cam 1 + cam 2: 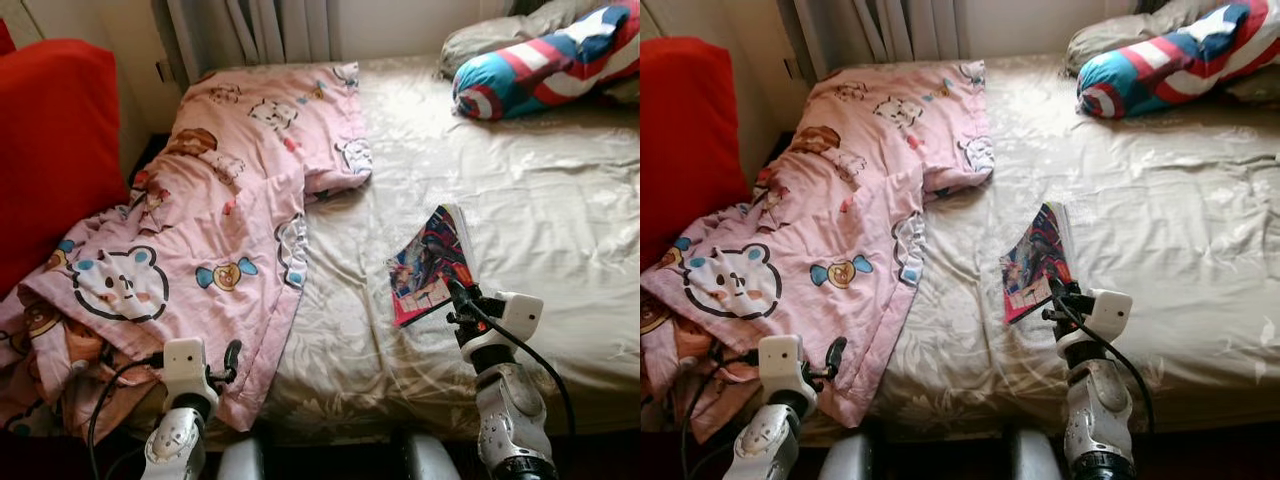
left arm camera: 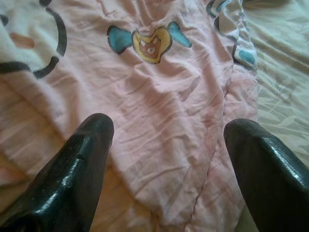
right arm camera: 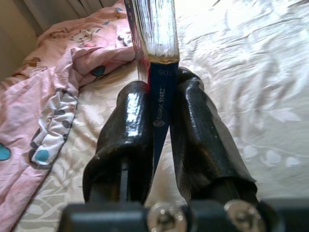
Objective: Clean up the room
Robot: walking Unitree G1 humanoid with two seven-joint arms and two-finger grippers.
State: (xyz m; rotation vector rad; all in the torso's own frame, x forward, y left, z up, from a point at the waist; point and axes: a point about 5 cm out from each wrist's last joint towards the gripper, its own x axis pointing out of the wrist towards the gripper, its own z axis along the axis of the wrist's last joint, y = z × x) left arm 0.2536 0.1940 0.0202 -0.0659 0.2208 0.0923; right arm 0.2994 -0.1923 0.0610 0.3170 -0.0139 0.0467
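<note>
Right gripper (image 3: 161, 121): your fingers clamped on spine of comic book (image 1: 432, 262), book tilted up off cream bedsheet (image 1: 540, 200) near front edge. Left gripper (image 2: 169, 159): fingers spread wide, hovering over pink cartoon blanket (image 1: 220, 230) at bed's near left corner. Farther back you see red cushion (image 1: 50, 140) at left, striped pillow (image 1: 545, 60) far right.

Bare sheet (image 1: 520, 200) lies open between the pink quilt (image 1: 230, 200) and striped pillow (image 1: 545, 60).
</note>
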